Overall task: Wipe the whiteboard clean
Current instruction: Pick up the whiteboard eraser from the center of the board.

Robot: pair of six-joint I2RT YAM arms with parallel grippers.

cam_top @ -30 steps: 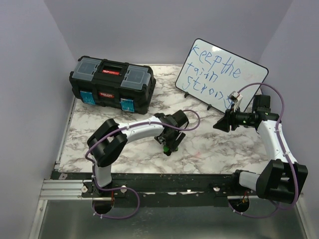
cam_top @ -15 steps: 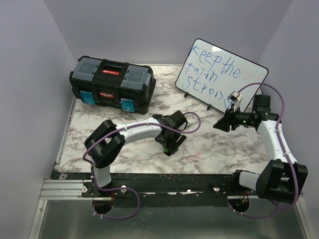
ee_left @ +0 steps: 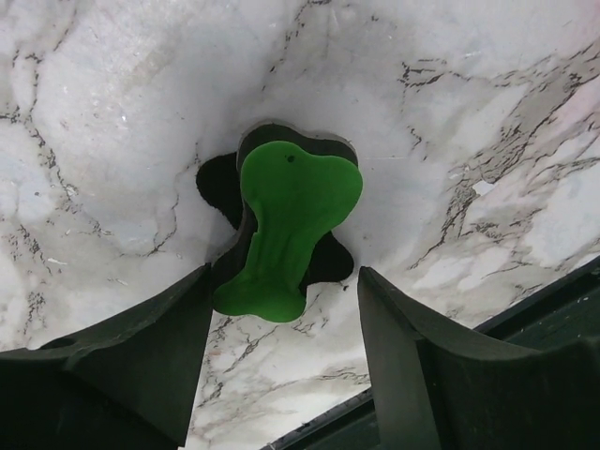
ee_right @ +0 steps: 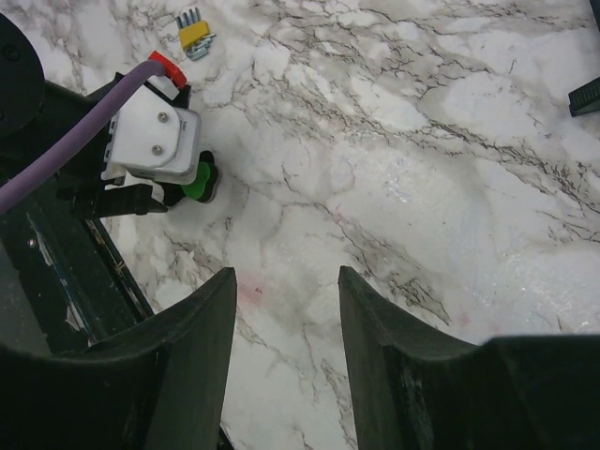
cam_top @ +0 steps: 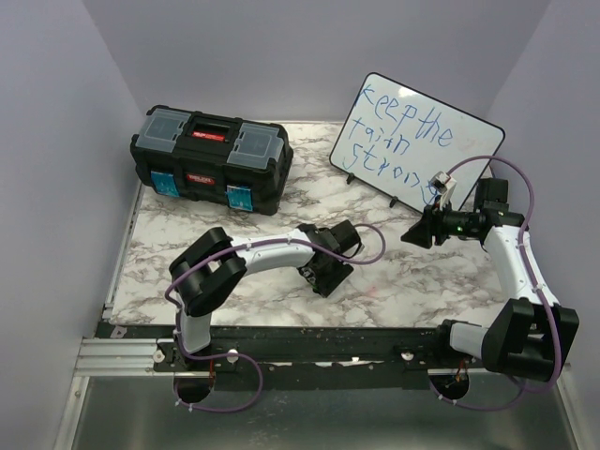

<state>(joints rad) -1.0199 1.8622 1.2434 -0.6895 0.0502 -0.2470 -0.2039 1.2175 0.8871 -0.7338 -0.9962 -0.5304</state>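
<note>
The whiteboard (cam_top: 417, 141) leans at the back right of the marble table, with blue lettering on it. A green bone-shaped eraser (ee_left: 291, 220) on a black base lies flat on the table. My left gripper (ee_left: 284, 277) is low over it and open. The eraser's near end reaches between the fingertips, close to the left finger (ee_left: 150, 356) and apart from the right one. In the top view the left gripper (cam_top: 321, 274) covers the eraser. My right gripper (cam_top: 419, 234) hangs open and empty just in front of the whiteboard's lower right, above bare marble (ee_right: 286, 281).
A black toolbox (cam_top: 208, 159) with blue latches stands at the back left. A small yellow set of keys (ee_right: 192, 33) lies on the table beyond the left wrist. A black whiteboard foot (ee_right: 586, 94) shows at the right edge. The table's front edge (ee_left: 412, 375) is near the left gripper.
My left gripper has shifted slightly toward the front and settled over the eraser, hiding it in the top view, with its jaws narrowing a little. The right arm has not moved.
</note>
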